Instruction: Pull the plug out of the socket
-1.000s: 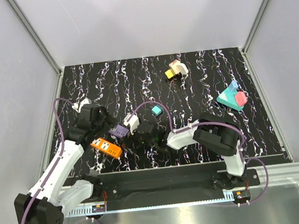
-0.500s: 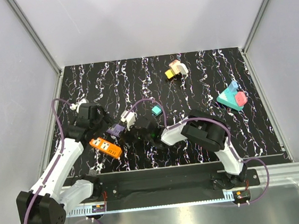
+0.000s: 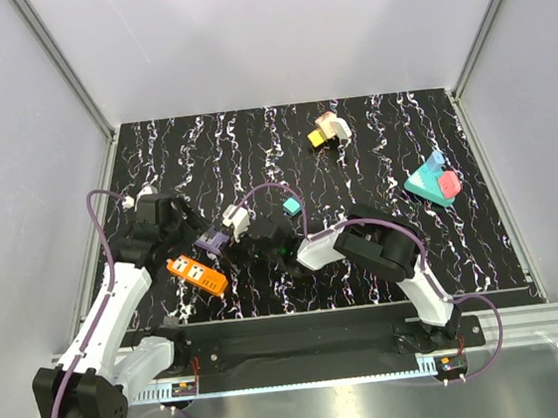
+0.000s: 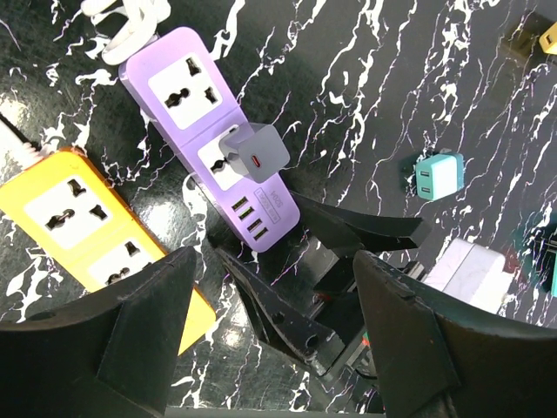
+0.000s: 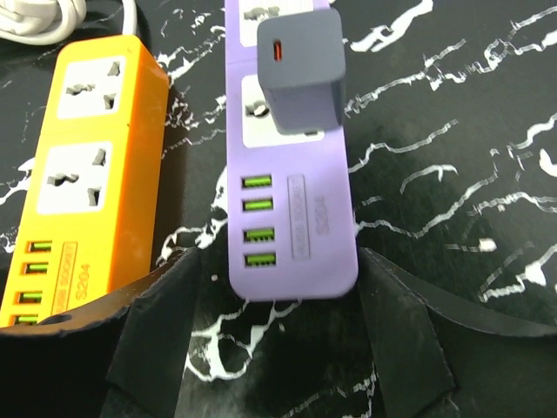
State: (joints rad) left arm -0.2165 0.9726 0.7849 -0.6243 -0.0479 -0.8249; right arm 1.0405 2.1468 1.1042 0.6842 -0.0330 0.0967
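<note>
The purple socket strip (image 3: 213, 242) lies flat on the black marbled table, with the grey plug (image 3: 233, 217) standing in one of its sockets. In the right wrist view the plug (image 5: 301, 70) sits just past the green USB ports. My right gripper (image 5: 278, 261) is open astride the strip's (image 5: 291, 218) near end: the right finger touches its corner and a gap shows on the left. My left gripper (image 4: 274, 261) hangs open and empty above the strip (image 4: 209, 131) and plug (image 4: 252, 150), looking down on the right gripper (image 4: 258, 228).
An orange socket strip (image 3: 198, 275) lies beside the purple one, to its left. A small teal block (image 3: 292, 206) sits behind the right arm. A yellow and pink block pile (image 3: 328, 129) and a teal wedge (image 3: 433, 183) are farther back. White cable (image 4: 130, 22) coils by the strips' far ends.
My right gripper has slid left to the purple strip's end and narrowed its jaws around it. The left arm has drawn back slightly to the left, still open.
</note>
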